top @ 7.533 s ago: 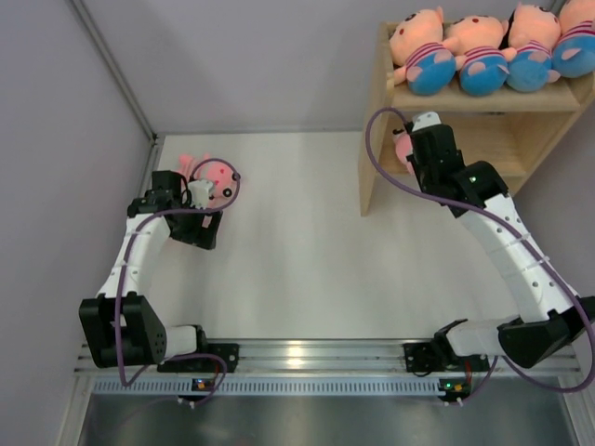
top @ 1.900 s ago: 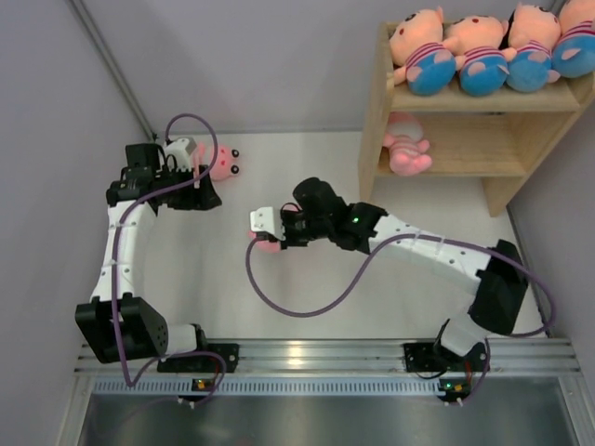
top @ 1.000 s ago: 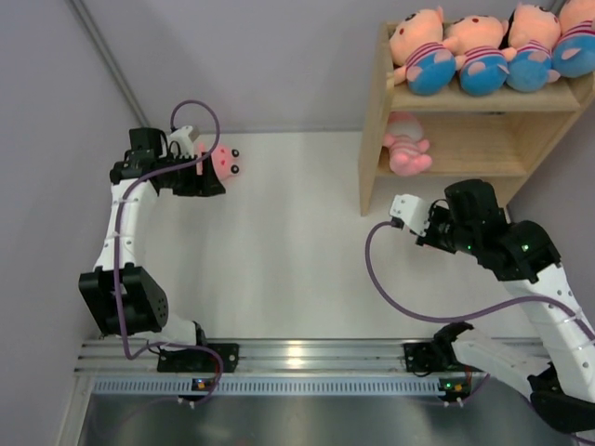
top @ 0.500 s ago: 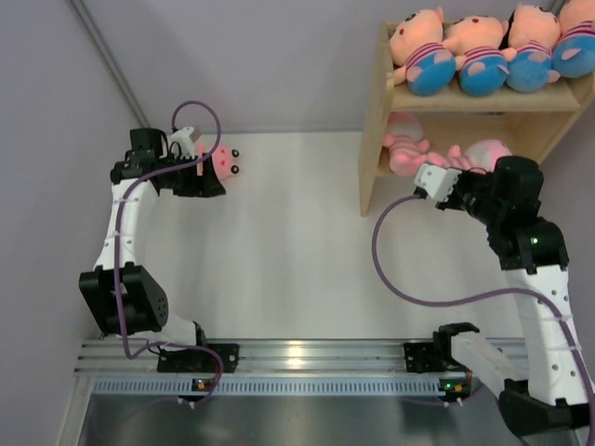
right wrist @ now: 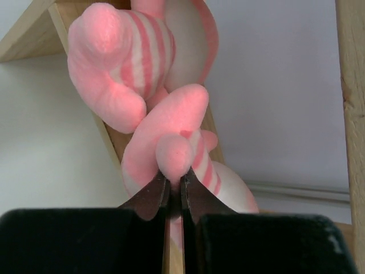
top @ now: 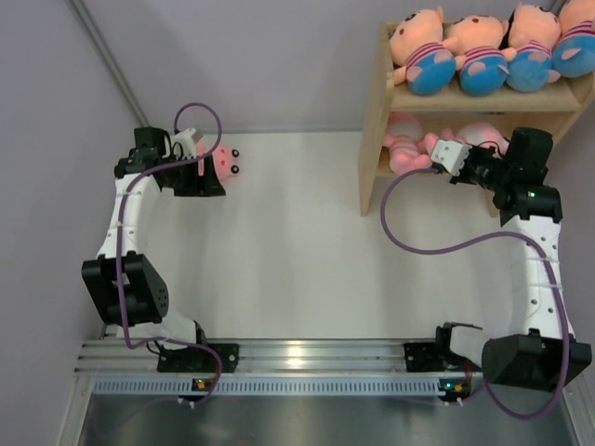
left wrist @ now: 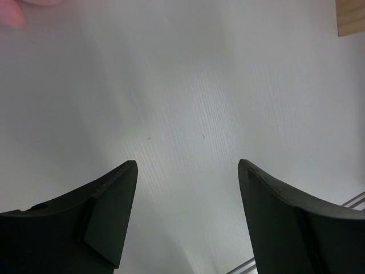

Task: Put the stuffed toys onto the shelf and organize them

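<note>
The wooden shelf (top: 376,158) stands at the far right. Several peach-faced toys (top: 423,46) sit in a row on its top tier. An all-pink toy (top: 404,149) lies on the lower tier. My right gripper (top: 472,160) reaches into the lower tier, shut on a limb of a second pink striped toy (top: 483,135). The right wrist view shows the gripper (right wrist: 175,182) pinching this toy (right wrist: 171,137), with the other pink toy (right wrist: 114,63) just behind. My left gripper (top: 206,179) is open and empty beside a pink toy (top: 223,160) on the table at the far left.
The left wrist view shows the open gripper (left wrist: 188,168) over bare white table, a pink toy edge (left wrist: 11,11) at top left and a shelf corner (left wrist: 351,20) at top right. Grey walls enclose the table. A shelf side post (right wrist: 349,85) stands close to my right gripper.
My right arm carried a pink toy from mid-table to the shelf's lower tier, beside the pink toy lying there. My left arm has risen and shifted a little.
</note>
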Motion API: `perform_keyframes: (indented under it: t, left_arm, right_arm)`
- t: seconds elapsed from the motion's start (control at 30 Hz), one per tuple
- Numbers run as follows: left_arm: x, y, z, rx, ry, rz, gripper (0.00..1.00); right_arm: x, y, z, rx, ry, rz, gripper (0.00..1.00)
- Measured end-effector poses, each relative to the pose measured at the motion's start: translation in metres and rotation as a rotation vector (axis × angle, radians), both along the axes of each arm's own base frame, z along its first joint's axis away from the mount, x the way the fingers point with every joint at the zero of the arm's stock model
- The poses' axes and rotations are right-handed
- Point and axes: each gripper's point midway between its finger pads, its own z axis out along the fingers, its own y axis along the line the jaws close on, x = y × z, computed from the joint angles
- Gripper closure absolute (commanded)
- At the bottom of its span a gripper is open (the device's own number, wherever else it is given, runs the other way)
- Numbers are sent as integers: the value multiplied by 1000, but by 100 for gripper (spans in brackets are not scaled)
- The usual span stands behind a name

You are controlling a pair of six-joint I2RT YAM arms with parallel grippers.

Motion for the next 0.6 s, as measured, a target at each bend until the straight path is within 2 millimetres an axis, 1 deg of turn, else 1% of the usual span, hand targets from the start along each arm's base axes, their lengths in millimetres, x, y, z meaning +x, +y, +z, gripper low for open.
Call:
perform_keyframes:
  t: [0.03, 0.1, 0.13, 0.17, 0.23, 0.27, 0.3, 0.37, 0.4, 0.5, 0.6]
  left_arm:
    - [0, 0, 0, 1, 1, 3, 23]
    - [0, 1, 0, 5, 1, 6, 23]
    - [0, 1, 0, 6, 2, 7, 23]
    - [0, 2, 0, 7, 3, 9, 23]
    - [0, 2, 0, 9, 3, 11, 23]
    - [0, 2, 0, 9, 4, 12, 23]
    - [0, 2, 1, 8, 3, 13, 23]
    - [0, 2, 1, 6, 4, 15, 23]
    - [1, 2, 1, 5, 4, 15, 23]
    - [1, 1, 1, 0, 7, 18, 24]
    - [2, 0, 2, -11, 9, 17, 24]
  right_arm:
    - [3, 1, -1, 4, -2, 11, 99]
    - [10, 0, -5, 16, -1, 26, 92]
    - [13, -1, -8, 33, 5, 29, 82]
    - [15, -4, -11, 53, 10, 29, 80]
    - [20, -14, -21, 93, 24, 21, 77]
    - [22, -20, -25, 107, 37, 9, 73]
    - [24, -28, -30, 117, 47, -11, 63]
    - [27, -36, -37, 128, 55, -34, 54]
    - [27, -38, -42, 139, 57, -45, 47]
    - [27, -38, -48, 184, 53, -75, 39]
    - [27, -39, -44, 261, 40, -121, 34]
